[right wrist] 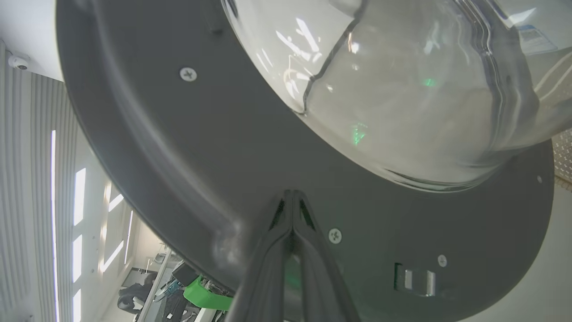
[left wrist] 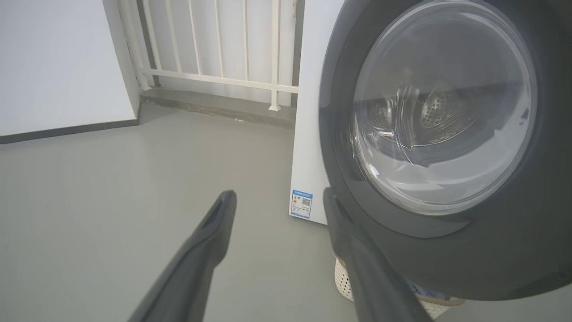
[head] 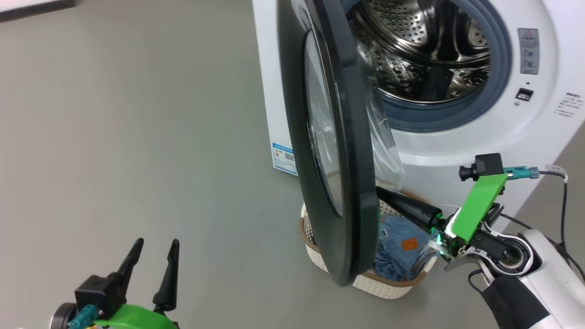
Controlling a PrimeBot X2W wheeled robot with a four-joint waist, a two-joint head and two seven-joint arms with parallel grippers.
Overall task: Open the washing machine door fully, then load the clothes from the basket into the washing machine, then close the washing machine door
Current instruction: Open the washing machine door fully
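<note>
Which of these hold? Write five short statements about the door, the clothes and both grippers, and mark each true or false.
1. The washing machine door stands partly open, edge-on in the head view. True.
2. The right gripper has its jaws spread wide. False: they are shut together, with the tips at the door's inner face.
3. The clothes lie inside the drum. False: they lie in the basket.
4. The left gripper has its jaws open and holds nothing. True.
5. The basket sits on the floor in front of the washing machine, below the door. True.
</note>
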